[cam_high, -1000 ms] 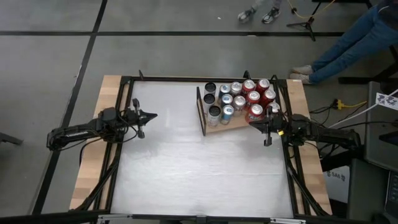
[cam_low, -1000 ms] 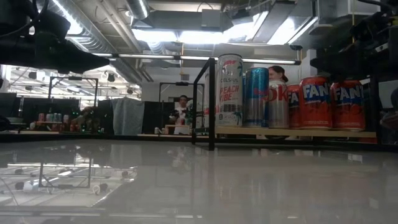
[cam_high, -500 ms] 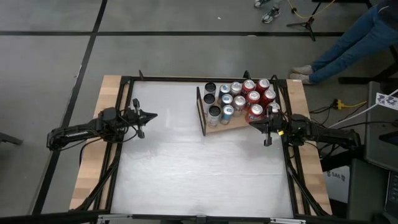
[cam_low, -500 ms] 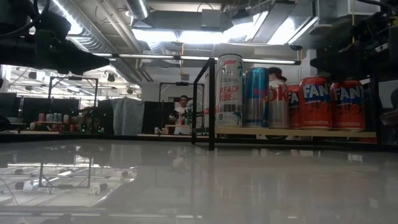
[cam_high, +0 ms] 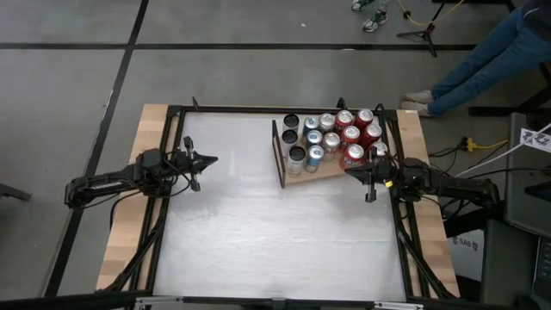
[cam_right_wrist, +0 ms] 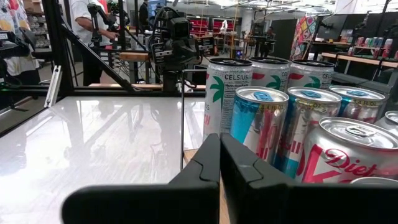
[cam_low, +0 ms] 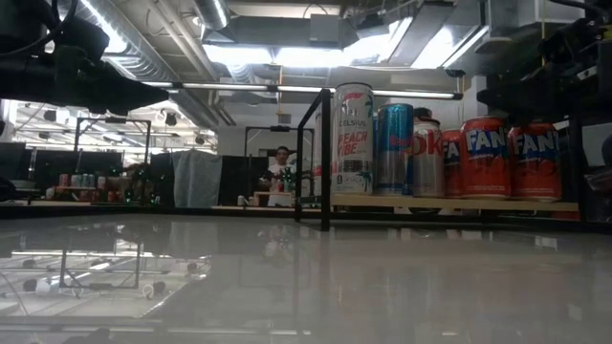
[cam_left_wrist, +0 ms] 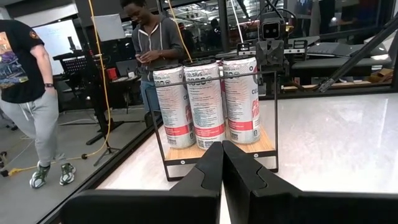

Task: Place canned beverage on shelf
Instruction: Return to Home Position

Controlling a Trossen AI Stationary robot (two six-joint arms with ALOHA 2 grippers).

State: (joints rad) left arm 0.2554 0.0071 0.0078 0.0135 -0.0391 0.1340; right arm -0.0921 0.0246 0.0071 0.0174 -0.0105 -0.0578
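**Load.** The shelf (cam_high: 303,180) lies at the far right of the tabletop (cam_high: 275,232), its black frame (cam_high: 277,153) at the end facing the left arm. The cans (cam_high: 331,142) stand upright on the board in close rows, neighbours touching or nearly so. The tall white ones stand against the frame and the red and orange ones at the open end. Packing them tight in rows likely saves board space. No can is seen loose on the tabletop.

**Left end effector** (cam_high: 207,160). Clenched on nothing, at the left side of the tabletop, well apart from the shelf and pointing towards it.

**Right end effector** (cam_high: 351,170). Clenched, empty, just beside the shelf's open end near the red cans.

**Assessment.** Placement appears complete. Empty, closed fingers suit a parked pose. The right arm sits close to the nearest cans, so any withdrawal should go away from them.
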